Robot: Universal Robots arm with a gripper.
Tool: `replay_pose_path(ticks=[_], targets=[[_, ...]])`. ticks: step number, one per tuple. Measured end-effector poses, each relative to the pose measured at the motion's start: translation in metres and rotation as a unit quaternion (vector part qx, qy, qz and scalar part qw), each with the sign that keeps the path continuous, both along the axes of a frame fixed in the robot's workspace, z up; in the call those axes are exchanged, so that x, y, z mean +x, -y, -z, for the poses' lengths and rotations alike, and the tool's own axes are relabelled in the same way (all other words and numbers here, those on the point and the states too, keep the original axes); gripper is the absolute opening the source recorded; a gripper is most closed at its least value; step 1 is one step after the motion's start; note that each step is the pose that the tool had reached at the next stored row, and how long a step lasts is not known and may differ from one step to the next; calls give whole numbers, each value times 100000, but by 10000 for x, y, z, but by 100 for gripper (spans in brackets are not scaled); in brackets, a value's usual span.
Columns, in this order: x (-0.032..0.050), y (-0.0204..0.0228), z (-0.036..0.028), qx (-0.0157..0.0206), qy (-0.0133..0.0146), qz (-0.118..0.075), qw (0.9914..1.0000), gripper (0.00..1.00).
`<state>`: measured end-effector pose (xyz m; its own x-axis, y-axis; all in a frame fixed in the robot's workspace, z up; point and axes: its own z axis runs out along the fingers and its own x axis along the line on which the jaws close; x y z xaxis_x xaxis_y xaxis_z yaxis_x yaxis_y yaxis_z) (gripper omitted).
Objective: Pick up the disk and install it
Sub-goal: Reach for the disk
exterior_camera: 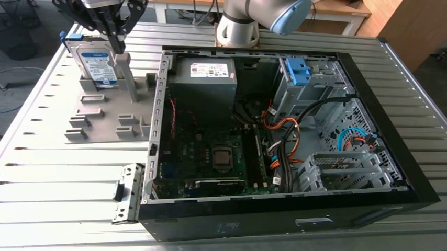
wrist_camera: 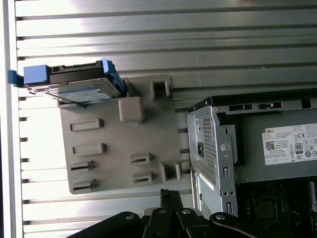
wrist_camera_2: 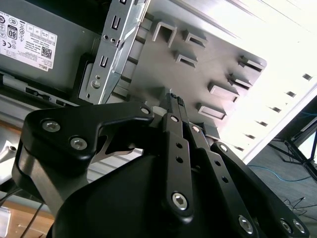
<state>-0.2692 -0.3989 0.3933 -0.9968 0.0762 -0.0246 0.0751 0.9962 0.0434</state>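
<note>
The disk (exterior_camera: 96,63) is a silver drive with a white-and-blue label in a blue bracket. It stands on edge in a slot at the far end of a grey fixture plate (exterior_camera: 104,123), on the exterior view's left. In the first wrist view the disk (wrist_camera: 74,84) sits at one corner of the plate (wrist_camera: 114,148). My gripper (exterior_camera: 117,44) hangs above the plate, beside the disk's upper edge and clear of it. Its black fingers (wrist_camera_2: 173,106) are shut together with nothing between them. In the first wrist view the gripper (wrist_camera: 168,194) is well apart from the disk.
An open black computer case (exterior_camera: 391,172) lies on the slatted metal table (exterior_camera: 63,172), beside the plate. Inside are a grey power-supply box (exterior_camera: 206,78), a motherboard (exterior_camera: 209,157), cables and a metal drive cage with a blue latch (exterior_camera: 298,70). The arm's base (exterior_camera: 241,23) stands behind the case.
</note>
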Motion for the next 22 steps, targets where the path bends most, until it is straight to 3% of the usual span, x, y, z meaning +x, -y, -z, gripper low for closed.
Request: replay_pose_path(ticks=[22], targets=[[-71,0,0,-5,2,-3,100000,11]])
